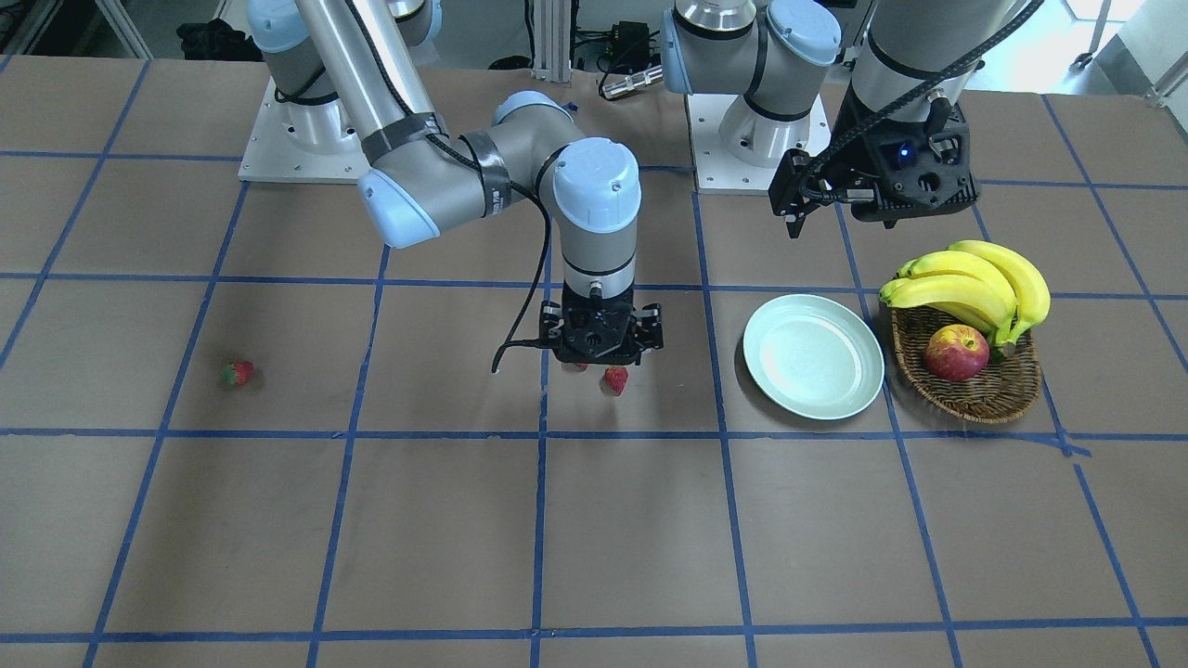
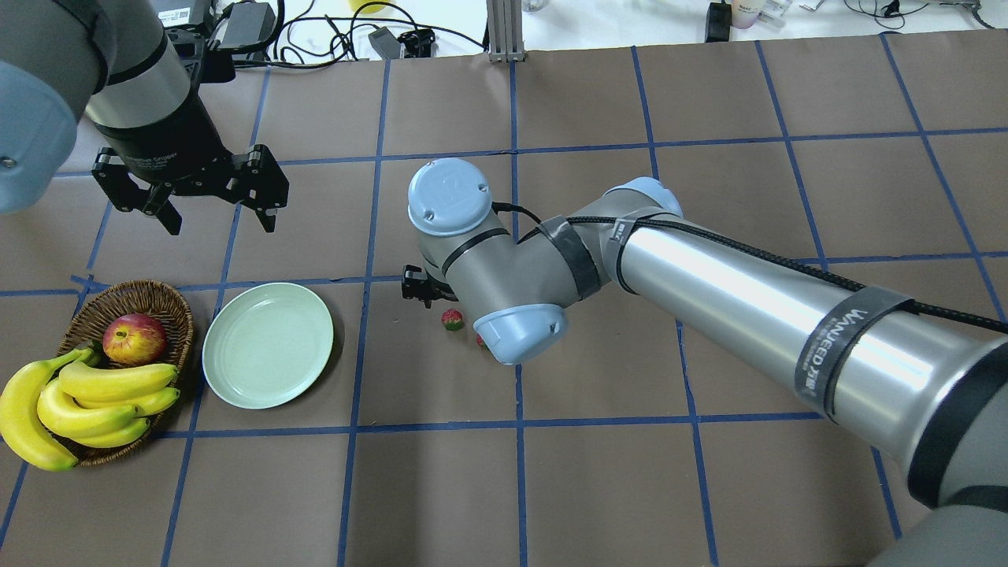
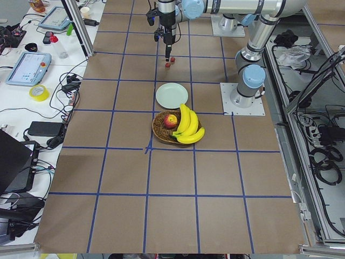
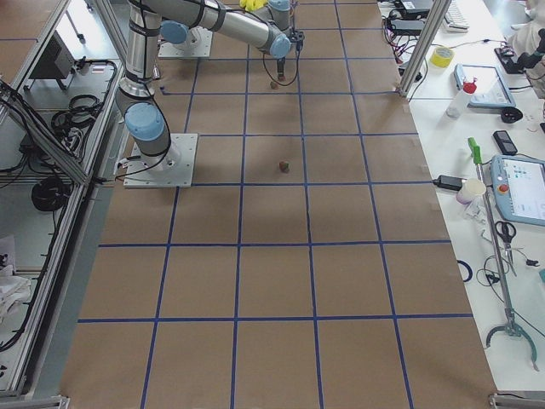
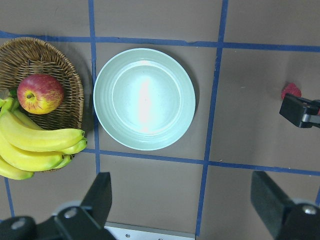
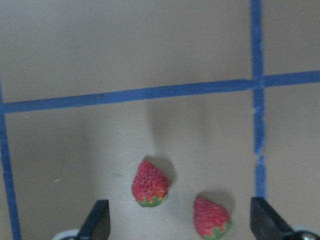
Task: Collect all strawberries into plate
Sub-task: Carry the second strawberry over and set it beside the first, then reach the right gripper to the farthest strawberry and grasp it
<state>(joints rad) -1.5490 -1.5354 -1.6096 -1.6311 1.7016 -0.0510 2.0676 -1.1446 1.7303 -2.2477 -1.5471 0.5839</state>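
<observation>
Two strawberries (image 6: 150, 184) (image 6: 212, 217) lie close together on the table between the fingers of my right gripper (image 6: 182, 220), which is open and hangs low just above them. In the front view one berry (image 1: 615, 379) shows beside the gripper (image 1: 599, 360) and the other is mostly hidden under it. A third strawberry (image 1: 238, 373) lies alone far toward my right side. The mint-green plate (image 2: 268, 345) sits empty to the left of the pair. My left gripper (image 2: 219, 224) is open and empty, high above the table behind the plate (image 5: 144, 99).
A wicker basket (image 2: 161, 298) with an apple (image 2: 134, 338) and a bunch of bananas (image 2: 87, 398) stands right next to the plate on its left. Blue tape lines grid the brown table. The arm bases stand at the robot's edge.
</observation>
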